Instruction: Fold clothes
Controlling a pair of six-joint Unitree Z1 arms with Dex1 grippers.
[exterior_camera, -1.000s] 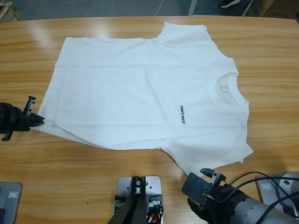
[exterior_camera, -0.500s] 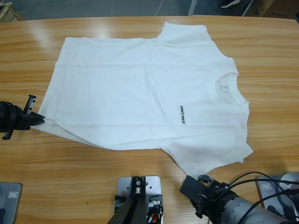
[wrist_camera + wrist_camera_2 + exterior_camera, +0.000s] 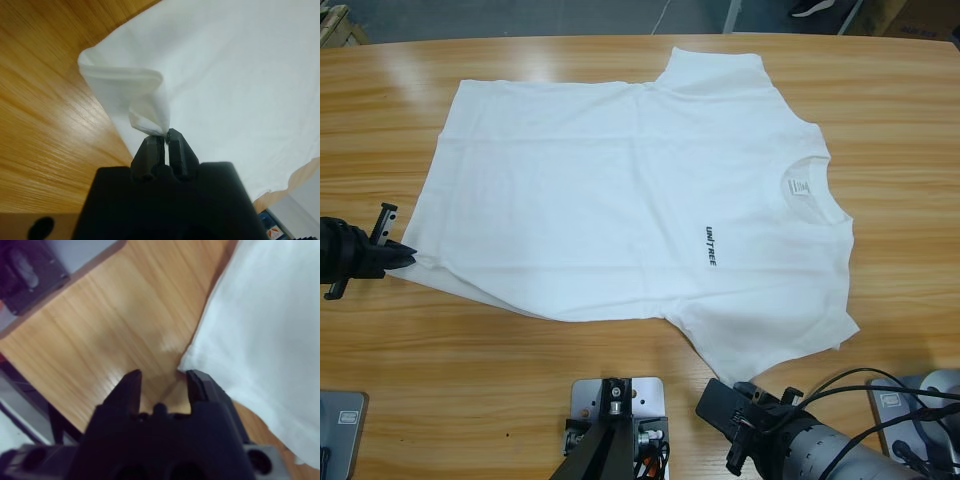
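The clothes are a white T-shirt (image 3: 620, 190) lying flat, front up, collar toward the right, with dark chest lettering (image 3: 709, 246). At the table's left edge my left gripper (image 3: 406, 260) is shut on the near hem corner. The left wrist view shows that corner of the T-shirt (image 3: 145, 100) bunched up and pinched at the left gripper's (image 3: 165, 136) tips. My right gripper (image 3: 718, 392) sits low at the front, just below the near sleeve's edge. In the right wrist view the right gripper (image 3: 162, 377) stands open, with a corner of the T-shirt (image 3: 260, 325) just beyond its right jaw, nothing between them.
The wooden table (image 3: 470, 370) shows bare wood in front of the shirt and to both sides. Black cables (image 3: 880, 385) trail behind the right arm at the front right. The table's far edge runs just past the upper sleeve.
My right gripper has come down closer to the table top, below the near sleeve. The left gripper and the shirt have stayed put.
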